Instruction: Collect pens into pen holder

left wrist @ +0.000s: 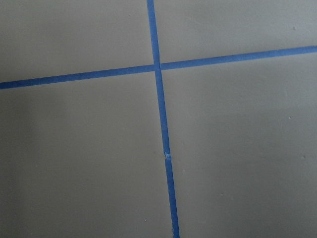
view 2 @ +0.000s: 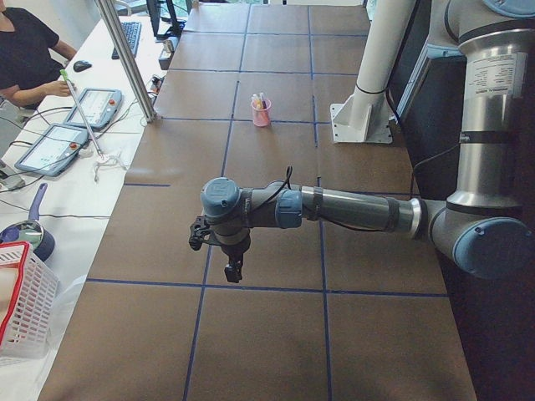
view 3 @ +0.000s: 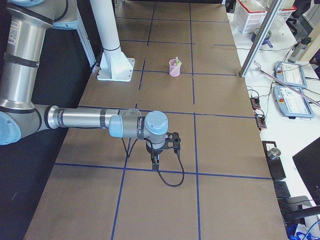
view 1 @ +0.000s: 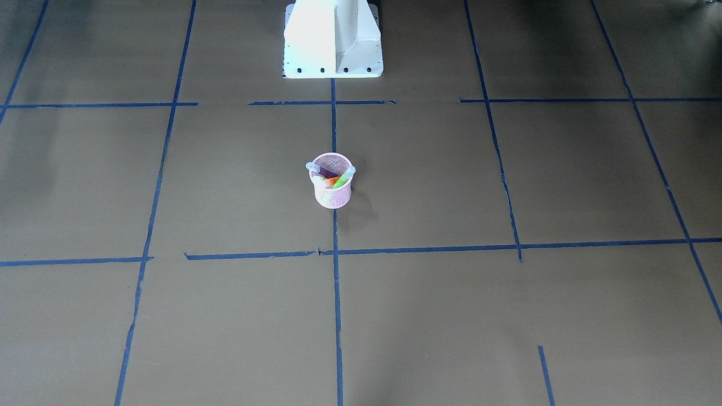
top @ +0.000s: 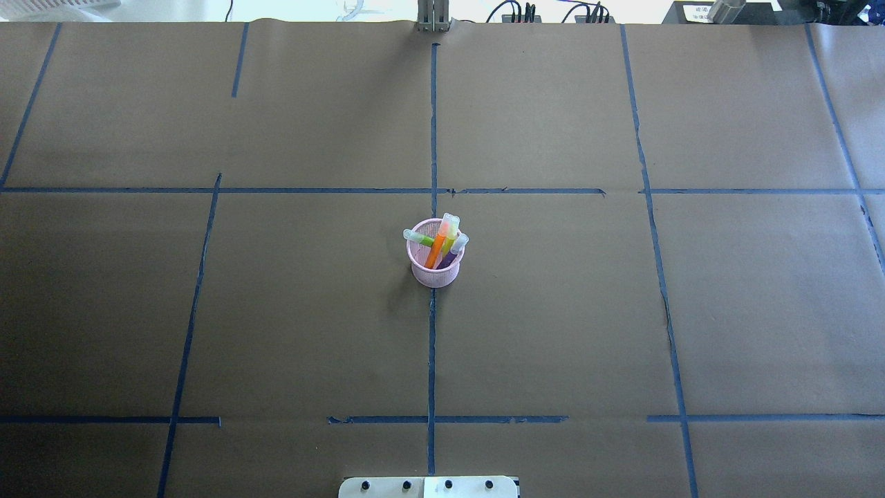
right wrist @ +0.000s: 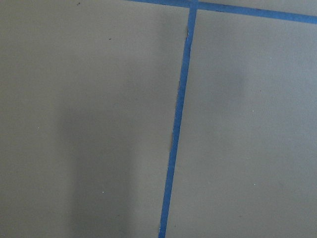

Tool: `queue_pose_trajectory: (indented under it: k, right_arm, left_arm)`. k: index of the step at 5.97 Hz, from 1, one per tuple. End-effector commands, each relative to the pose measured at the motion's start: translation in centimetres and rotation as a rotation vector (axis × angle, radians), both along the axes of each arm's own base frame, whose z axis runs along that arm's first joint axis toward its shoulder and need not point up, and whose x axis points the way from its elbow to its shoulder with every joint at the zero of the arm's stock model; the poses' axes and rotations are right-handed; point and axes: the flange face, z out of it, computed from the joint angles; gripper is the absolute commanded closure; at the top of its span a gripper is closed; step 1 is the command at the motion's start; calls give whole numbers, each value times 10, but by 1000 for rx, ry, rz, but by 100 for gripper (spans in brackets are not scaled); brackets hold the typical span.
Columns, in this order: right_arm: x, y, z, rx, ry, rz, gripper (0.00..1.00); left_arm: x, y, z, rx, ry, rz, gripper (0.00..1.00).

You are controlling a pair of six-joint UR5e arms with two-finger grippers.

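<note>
**Four pens standing in the holder**

Over the counter [top: 553,311] I cannot tell how wide the left end effector [view 2: 233,271] or right end effector [view 3: 154,160] stands. The pink pen holder [top: 435,273] sits mid-counter, holding the orange pen [top: 436,252], yellow pen, green pen [top: 430,241] and purple pen [top: 451,257].

left arm [view 2: 351,209]: silver tube, blue-grey joint caps | left gripper [view 2: 232,274]: black | right arm [view 3: 80,118]: same colours, black cable loop at wrist's 6 o'clock | right gripper [view 3: 154,162]: black | pedestal [view 1: 316,51]: white, four dark bolts
</note>
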Motion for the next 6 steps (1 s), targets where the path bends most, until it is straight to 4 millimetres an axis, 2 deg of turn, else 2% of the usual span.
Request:
queue_pose_trajectory:
  k: [1, 2, 3, 6]
  right_arm:
    - [0, 0, 0, -5, 0, 5, 0]
    - [0, -3, -2, 0, 0, 6, 0]
    - [0, -6, -5, 10, 1, 6, 0]
    - [0, -9, -13, 23, -3, 10, 0]
  left_arm:
    - [-17, 15, 15, -63, -1, -67, 0]
    - [-34, 20, 17, -62, 2, -99, 0]
    - [-38, 16, 1, -31, -11, -108, 0]
    - [-39, 12, 4, -32, -27, -105, 0]
